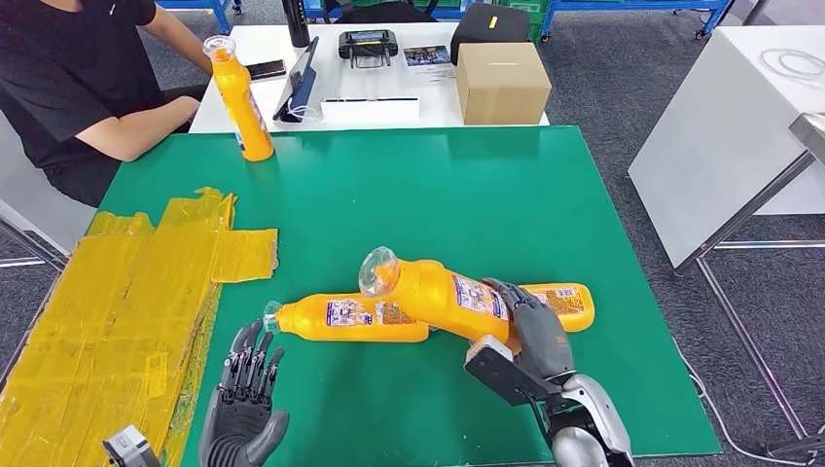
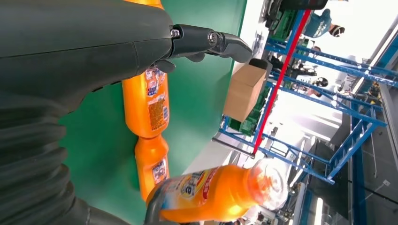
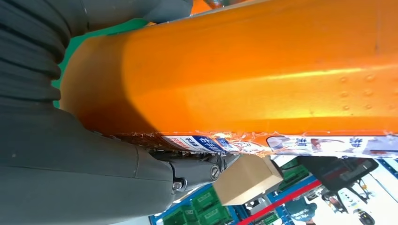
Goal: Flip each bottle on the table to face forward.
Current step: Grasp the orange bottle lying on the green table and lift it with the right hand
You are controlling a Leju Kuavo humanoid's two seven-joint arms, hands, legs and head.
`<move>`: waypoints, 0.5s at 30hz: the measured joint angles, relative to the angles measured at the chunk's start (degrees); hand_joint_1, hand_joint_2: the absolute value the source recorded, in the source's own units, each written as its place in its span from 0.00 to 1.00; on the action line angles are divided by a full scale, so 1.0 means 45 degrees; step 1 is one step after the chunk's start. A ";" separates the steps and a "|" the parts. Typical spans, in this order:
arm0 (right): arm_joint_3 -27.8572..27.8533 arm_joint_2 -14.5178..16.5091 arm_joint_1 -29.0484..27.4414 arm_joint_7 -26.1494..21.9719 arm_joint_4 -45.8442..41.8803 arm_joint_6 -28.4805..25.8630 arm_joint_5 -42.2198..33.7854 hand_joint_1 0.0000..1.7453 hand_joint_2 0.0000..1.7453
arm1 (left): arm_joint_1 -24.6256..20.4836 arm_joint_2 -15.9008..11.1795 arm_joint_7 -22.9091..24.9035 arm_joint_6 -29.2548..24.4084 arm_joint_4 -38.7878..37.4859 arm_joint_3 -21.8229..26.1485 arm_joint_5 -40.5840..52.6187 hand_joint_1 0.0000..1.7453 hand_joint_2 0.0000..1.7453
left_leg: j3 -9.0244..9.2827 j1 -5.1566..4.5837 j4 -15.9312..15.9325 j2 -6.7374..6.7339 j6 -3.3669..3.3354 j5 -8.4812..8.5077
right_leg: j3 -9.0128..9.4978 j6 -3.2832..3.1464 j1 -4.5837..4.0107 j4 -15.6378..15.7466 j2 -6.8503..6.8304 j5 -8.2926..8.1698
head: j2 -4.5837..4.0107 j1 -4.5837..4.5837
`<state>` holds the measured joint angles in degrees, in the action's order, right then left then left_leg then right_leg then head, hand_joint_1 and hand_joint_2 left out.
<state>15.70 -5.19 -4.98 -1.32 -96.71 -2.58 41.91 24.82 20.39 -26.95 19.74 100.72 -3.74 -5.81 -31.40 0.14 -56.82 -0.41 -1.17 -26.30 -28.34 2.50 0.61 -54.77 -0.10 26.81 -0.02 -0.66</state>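
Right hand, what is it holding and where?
The right hand grips a tilted orange bottle around its lower body, cap end raised. The left hand holds nothing.

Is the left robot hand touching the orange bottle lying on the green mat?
Apart. The left robot hand fingertips are well above the lying orange bottle.
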 joint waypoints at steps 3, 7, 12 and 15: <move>0.0091 0.0082 0.0151 0.0012 0.0119 0.0006 0.0037 1.00 1.00 | 0.0002 0.0000 0.0007 0.0050 0.0000 -0.0063 -0.0001 0.00 1.00 | -0.0013 -0.0001 0.0000 0.0001 0.0000 0.0000 | -0.0004 0.0000 0.0001 -0.0001 0.0000 0.0000 | 0.0000 0.0002; 0.0495 0.0364 0.0652 0.0100 0.0499 0.0011 0.0334 1.00 1.00 | 0.0003 0.0005 0.0185 0.0225 -0.0022 -0.0325 -0.0318 0.00 1.00 | -0.0028 -0.0003 0.0000 -0.0006 0.0000 0.0000 | -0.0024 0.0000 0.0001 -0.0002 0.0005 -0.0002 | 0.0000 0.0004; 0.1557 0.1138 0.1275 0.0179 0.1113 -0.0284 0.0943 1.00 1.00 | 0.0011 0.0019 0.0431 0.0055 -0.0149 -0.0622 -0.1237 0.00 1.00 | -0.0028 0.0005 0.0000 0.0001 -0.0002 0.0006 | -0.0026 0.0000 -0.0007 -0.0004 -0.0001 -0.0001 | 0.0000 0.0001; 0.2285 0.1611 0.1325 0.0215 0.1343 -0.0537 0.1370 1.00 1.00 | 0.0070 0.0019 0.0447 0.0010 -0.0202 -0.0601 -0.1547 0.00 1.00 | -0.0037 0.0014 0.0001 -0.0002 -0.0001 0.0006 | -0.0037 -0.0003 -0.0015 -0.0009 0.0001 0.0001 | 0.0000 0.0001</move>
<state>25.99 2.07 0.99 -0.35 -90.67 -4.99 48.07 25.14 20.48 -24.94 19.78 99.81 -6.45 -12.78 -31.57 0.20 -56.82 -0.42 -1.17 -26.27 -28.51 2.49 0.54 -54.82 -0.09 26.81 -0.02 -0.65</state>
